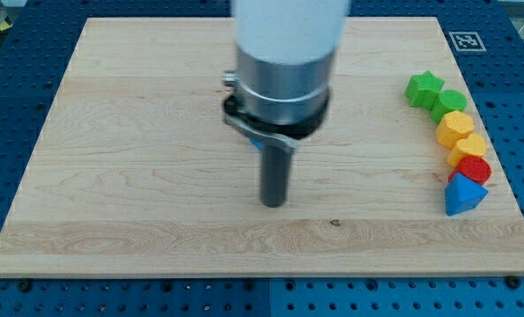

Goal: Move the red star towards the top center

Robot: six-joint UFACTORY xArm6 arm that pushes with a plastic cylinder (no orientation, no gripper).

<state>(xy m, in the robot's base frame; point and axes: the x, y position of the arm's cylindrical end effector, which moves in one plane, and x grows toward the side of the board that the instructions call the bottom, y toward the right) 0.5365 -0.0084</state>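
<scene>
At the table's (138,132) 4 o'clock edge, you would have found a round red block (474,169), not the star, touching a yellow block (469,145) above and a blue block (464,195) below. My tip (273,203) stood near the middle, well apart, with the red block at its 3 o'clock. No hand showed, only the rod, so nothing was gripped. The push toward 12 o'clock looked unstarted. The table was pale wood on a blue perforated base (6,132).
</scene>
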